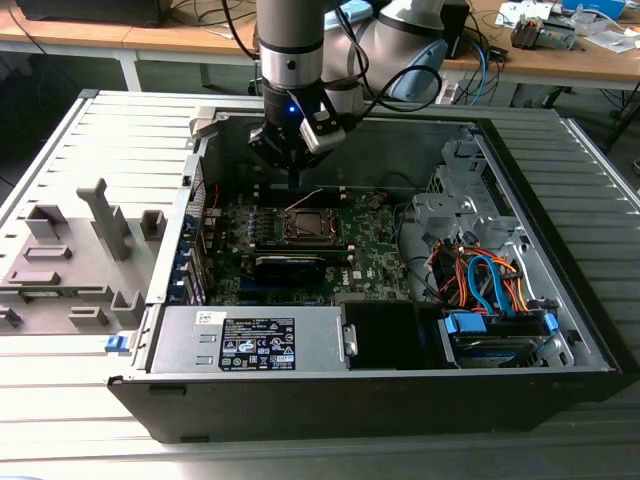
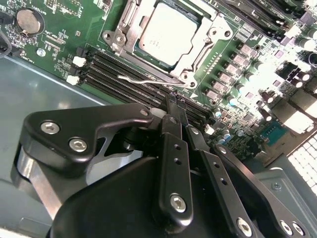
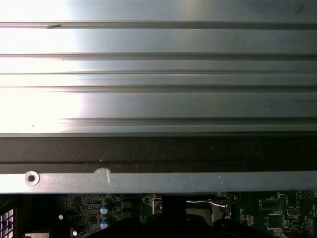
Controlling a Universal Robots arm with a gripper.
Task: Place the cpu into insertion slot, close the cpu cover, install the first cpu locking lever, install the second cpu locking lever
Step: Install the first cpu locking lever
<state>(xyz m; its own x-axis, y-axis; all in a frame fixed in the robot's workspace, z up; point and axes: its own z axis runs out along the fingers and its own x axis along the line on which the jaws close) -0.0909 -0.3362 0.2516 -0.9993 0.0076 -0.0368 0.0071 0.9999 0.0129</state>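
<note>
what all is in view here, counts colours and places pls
case: 1, grey and black, open on a slatted grey table
motherboard: 1, green, on the case floor
cpu: 1, silvery, seated in the socket
cpu cover: 1, grey metal, down around the cpu
lever: 1, thin silver wire, beside the socket
power supply: 1, grey, front of the case in the exterior view
cables: a bundle, orange and blue, exterior view's right
fixtures: several, grey, on the table at the exterior view's left
gripper: 1, black, above the board behind the socket
</note>
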